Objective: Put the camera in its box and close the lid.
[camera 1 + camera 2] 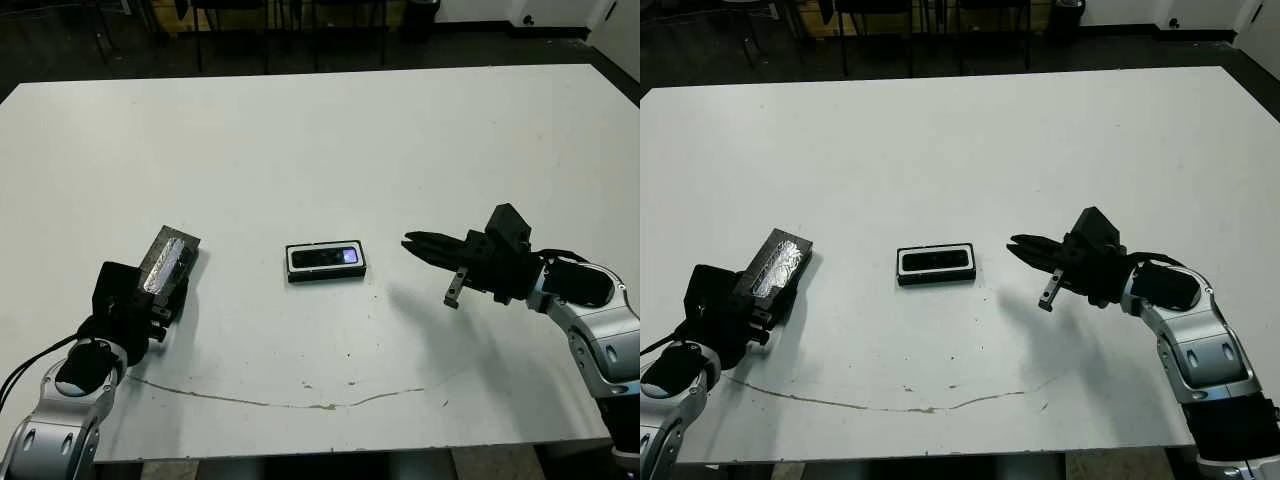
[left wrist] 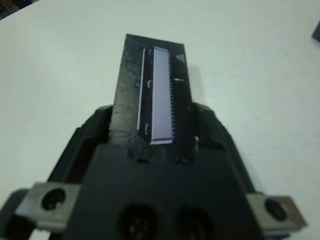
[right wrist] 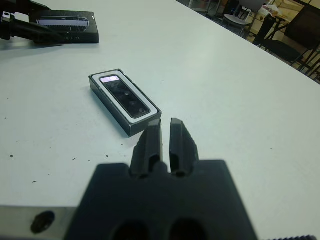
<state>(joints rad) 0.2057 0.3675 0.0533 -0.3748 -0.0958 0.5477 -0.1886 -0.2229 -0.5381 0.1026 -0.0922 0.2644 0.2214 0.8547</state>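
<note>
A thin brown line (image 1: 290, 402) runs across the white worktop (image 1: 330, 150) close to the near edge.

Just past it, on the left, the left gripper (image 1: 165, 295) holds the lid (image 1: 167, 262). Its fingers (image 2: 97, 127) pinch the lid from both sides. The lid is black with a shiny grey panel on top. It sticks out from the fingers and lies about flat on the worktop. It is well apart from the box.

On the right, the right gripper (image 1: 432, 262) is above the worktop and points toward the middle. Its two black fingers (image 3: 150, 142) are pressed close together with only a thin gap, and they hold nothing. The tips are near the box but do not touch it.

In the middle sits the box (image 1: 326, 262). It is black outside with a white lining. The camera (image 1: 325, 257) lies flat inside it, a slim black bar with a small purple glint at one end. The box is open on top.

Farther away the worktop is bare, and dark chair legs (image 1: 290, 25) stand beyond its far edge.
</note>
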